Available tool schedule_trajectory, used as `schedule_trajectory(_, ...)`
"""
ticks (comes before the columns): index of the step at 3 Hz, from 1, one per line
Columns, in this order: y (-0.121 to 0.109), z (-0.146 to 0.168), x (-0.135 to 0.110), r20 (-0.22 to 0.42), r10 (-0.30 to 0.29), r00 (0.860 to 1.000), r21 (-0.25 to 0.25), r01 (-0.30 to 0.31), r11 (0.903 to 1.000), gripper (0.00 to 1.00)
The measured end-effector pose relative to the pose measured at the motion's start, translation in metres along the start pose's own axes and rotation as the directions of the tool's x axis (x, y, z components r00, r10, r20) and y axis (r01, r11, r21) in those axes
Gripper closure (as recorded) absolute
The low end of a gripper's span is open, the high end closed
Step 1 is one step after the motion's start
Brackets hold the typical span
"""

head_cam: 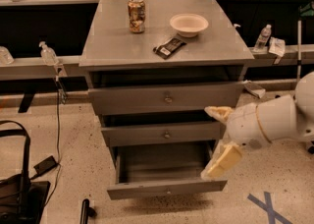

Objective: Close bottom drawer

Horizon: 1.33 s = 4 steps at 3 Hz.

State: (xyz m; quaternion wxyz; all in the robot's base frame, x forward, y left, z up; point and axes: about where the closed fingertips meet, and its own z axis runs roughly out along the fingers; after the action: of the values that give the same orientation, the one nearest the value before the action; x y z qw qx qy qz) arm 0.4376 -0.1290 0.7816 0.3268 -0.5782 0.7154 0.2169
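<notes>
The bottom drawer (167,189) of the grey metal cabinet (167,51) stands pulled out, and its inside looks empty. Its slim front panel has a small round knob in the centre. The middle drawer (164,133) and the top drawer (167,98) above it stick out only slightly. My gripper (216,139) is at the cabinet's right front, fingers spread open and holding nothing. The upper fingertip (217,113) is by the right end of the middle drawer. The lower fingertip (221,162) overlaps the bottom drawer's right front corner. I cannot tell if it touches.
On the cabinet top stand a can (136,15), a white bowl (189,24) and a dark snack bar (169,47). A black bag (14,196) and cable lie on the floor at left. A blue tape cross (267,207) marks the floor at right. Bottles sit on the rear ledge.
</notes>
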Motion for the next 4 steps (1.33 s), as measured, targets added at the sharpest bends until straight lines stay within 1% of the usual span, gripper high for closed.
schedule_trajectory(1, 0.004, 0.063, 0.035, 0.189, 0.043, 0.981, 0.009, -0.046, 0.9989, 0.00)
schedule_trajectory(2, 0.009, 0.102, 0.072, 0.319, 0.038, 0.947, 0.029, -0.050, 0.9983, 0.00)
schedule_trajectory(3, 0.017, 0.129, 0.093, 0.367, 0.040, 0.929, 0.000, -0.044, 0.9990, 0.00)
schedule_trajectory(4, 0.017, 0.128, 0.091, 0.365, 0.047, 0.930, -0.002, -0.050, 0.9988, 0.00)
